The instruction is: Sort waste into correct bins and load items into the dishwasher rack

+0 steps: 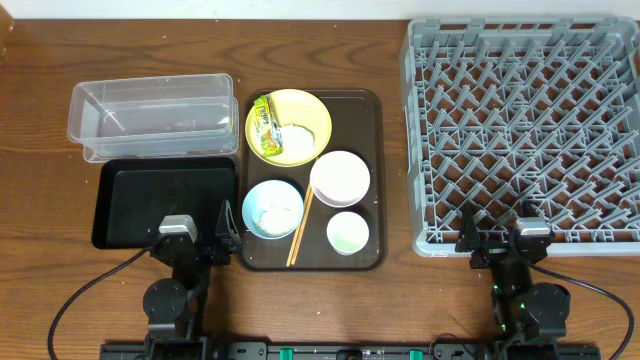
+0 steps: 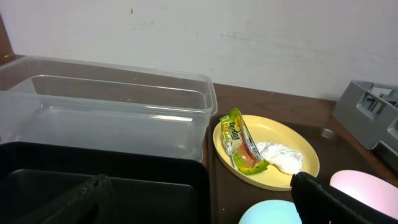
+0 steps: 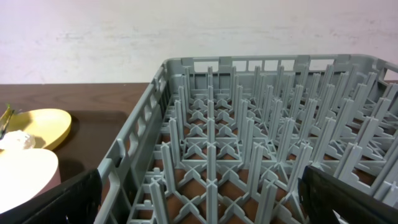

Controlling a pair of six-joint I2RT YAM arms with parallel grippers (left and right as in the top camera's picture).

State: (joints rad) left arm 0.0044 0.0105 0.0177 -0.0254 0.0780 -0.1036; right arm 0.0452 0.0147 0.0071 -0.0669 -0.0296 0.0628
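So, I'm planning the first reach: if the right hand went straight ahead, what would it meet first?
Probably the rack: its near pegs stand straight ahead of the right hand, though depth is unclear.

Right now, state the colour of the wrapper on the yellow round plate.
Green-yellow snack wrapper, red accents; clearest in left wrist view.

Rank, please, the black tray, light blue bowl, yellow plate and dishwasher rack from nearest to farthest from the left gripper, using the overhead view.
From the left gripper:
1. The black tray, directly under and ahead of it.
2. The light blue bowl, just to its right.
3. The yellow plate, farther back and right.
4. The dishwasher rack, far right.
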